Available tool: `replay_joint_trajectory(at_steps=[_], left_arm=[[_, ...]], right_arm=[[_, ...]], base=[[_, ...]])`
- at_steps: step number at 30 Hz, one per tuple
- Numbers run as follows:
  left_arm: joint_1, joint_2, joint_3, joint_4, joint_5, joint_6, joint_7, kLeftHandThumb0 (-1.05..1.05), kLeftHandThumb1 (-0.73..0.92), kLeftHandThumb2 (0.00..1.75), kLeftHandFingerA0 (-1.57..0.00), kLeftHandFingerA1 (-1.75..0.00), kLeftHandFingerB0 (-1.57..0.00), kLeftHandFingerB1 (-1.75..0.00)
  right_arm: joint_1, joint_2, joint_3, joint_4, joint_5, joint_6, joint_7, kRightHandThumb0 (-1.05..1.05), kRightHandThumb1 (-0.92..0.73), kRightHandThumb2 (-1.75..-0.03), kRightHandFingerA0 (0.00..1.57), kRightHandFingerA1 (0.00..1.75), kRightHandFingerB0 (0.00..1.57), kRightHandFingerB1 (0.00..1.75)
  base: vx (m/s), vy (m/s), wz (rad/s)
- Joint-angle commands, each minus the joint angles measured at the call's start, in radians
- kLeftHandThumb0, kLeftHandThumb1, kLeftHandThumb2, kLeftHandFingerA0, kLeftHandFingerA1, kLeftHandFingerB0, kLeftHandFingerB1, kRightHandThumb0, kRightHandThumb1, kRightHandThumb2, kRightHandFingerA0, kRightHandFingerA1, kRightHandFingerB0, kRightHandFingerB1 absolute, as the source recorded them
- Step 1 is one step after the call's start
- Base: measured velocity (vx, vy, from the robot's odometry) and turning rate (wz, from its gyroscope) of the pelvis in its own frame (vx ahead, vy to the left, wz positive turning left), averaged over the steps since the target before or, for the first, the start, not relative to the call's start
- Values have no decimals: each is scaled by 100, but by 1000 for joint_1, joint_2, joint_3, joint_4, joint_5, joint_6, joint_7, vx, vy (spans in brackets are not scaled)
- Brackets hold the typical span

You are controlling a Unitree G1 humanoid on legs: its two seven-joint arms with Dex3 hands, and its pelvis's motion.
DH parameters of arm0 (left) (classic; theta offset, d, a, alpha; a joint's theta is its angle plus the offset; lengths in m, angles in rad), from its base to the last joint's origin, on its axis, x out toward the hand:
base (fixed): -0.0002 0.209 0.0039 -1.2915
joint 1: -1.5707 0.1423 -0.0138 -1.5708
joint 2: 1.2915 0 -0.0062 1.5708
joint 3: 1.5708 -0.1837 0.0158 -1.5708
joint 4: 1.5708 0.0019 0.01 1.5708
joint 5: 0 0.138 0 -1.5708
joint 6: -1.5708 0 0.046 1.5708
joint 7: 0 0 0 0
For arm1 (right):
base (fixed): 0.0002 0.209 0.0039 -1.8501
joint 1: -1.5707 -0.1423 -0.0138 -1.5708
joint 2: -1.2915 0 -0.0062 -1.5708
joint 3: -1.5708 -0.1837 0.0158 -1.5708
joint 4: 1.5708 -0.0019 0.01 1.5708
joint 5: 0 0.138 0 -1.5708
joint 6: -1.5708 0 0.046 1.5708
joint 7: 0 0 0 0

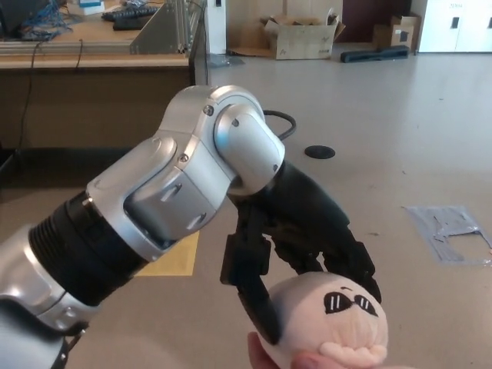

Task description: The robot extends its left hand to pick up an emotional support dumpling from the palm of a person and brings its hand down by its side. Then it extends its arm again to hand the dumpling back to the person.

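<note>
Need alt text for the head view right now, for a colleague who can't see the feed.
The robot's black left hand wraps its thumb and fingers over a pink plush dumpling with a sunglasses face, resting on a person's hand at the bottom edge. Behind lie floor, a desk and cardboard boxes.

The dumpling [330, 323] is cut off by the bottom edge, so its underside does not show. Of the person's hand [265, 355] beneath it only a sliver is visible at that edge. The left hand [304, 246] covers the dumpling's top and left side. Its thumb tip lies against the plush, and whether the fingers [361, 265] press in cannot be told. The left arm runs off the picture's lower left corner.
</note>
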Motion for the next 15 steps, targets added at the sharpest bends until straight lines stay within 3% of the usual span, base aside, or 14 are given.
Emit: replay_joint_trajectory(at_steps=[1, 2, 5, 6, 8, 12, 13, 14, 15], left_arm=[[22, 0, 9, -20, 13, 52, 8, -60, 38, 80, 0, -10, 0, -4], [25, 1, 8, -22, 15, 53, 8, -78, 36, 56, 0, -5, 0, 0], [22, -1, 7, -18, 17, 58, 8, -78, 35, 58, 0, -12, 0, 0], [30, -2, 4, -20, 15, 64, 7, -59, 38, 79, 0, -17, 0, -6], [51, -7, -3, -26, 11, 91, 6, -55, 37, 78, -3, -30, 0, -8], [56, -8, -2, -30, 13, 102, 6, -55, 37, 78, -3, -30, 0, -8], [98, -1, 7, -67, 25, 66, 49, -65, 40, 53, -63, -54, 0, -14], [110, -2, 11, -74, 26, 53, 63, -57, 36, 71, -63, -66, 0, -12], [121, -3, 18, -80, 27, 40, 78, -57, 36, 71, -63, -66, 0, -12]], right_arm=[[-2, -19, 3, -15, -13, 23, -22, -38, -58, -59, 89, 83, 40, 35], [-3, -22, 7, -14, -19, 23, -25, -39, -58, -59, 87, 86, 39, 34], [-10, -26, 8, -9, -19, 16, -24, -39, -58, -59, 86, 88, 38, 35], [-9, -26, 7, -12, -18, 21, -25, -41, -57, -57, 82, 90, 37, 34], [-10, -25, 4, -21, -12, 47, -28, -41, -56, -57, 77, 76, 43, 38], [-9, -24, 3, -26, -10, 54, -28, -41, -56, -57, 77, 76, 43, 38], [-15, -22, -4, -15, 14, 27, 10, -43, -47, -81, 81, 85, 49, 55], [-16, -21, -8, -9, 23, 15, 26, -34, -56, -57, 81, 103, 59, 43], [-18, -20, -12, -3, 33, 0, 43, -34, -56, -57, 81, 103, 59, 43]], base=[[0, 0, 0], [0, 0, 0], [0, 0, 0], [0, 0, 0], [0, 0, 0], [0, 0, 0], [0, 0, 0], [0, 0, 0], [0, 0, 0]])
